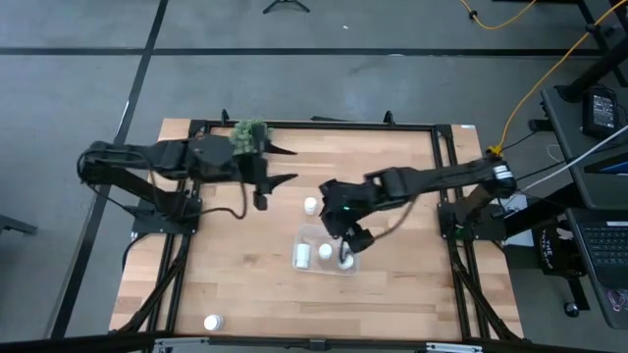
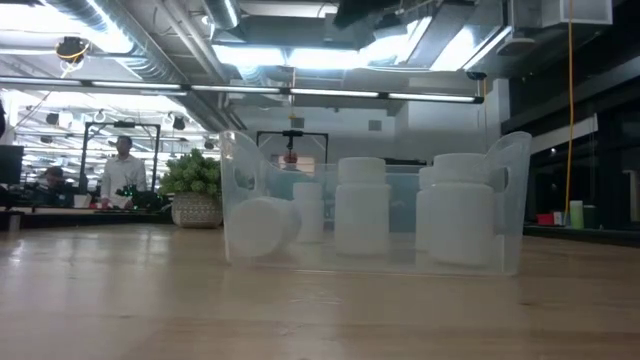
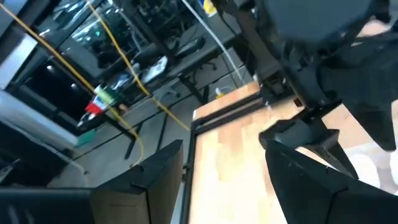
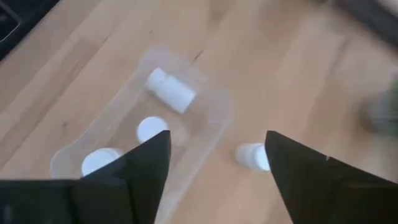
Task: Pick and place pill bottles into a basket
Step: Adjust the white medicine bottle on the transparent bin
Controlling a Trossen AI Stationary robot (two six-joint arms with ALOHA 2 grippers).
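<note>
Clear basket [image 1: 312,238] holds 4 pill bottles [image 1: 302,256]; 2 lie outside.

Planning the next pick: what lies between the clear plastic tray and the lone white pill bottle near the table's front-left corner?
Only bare wooden tabletop, as the high view shows, between the clear plastic tray and the lone white pill bottle.

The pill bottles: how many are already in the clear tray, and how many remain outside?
Done: four pill bottles sit in the clear tray, one lying on its side, three upright. In hand: nothing; the right gripper hangs open and empty above the tray, and the left gripper waits open near the plant. Left: one bottle beside the tray and another at the table's front edge.
</note>
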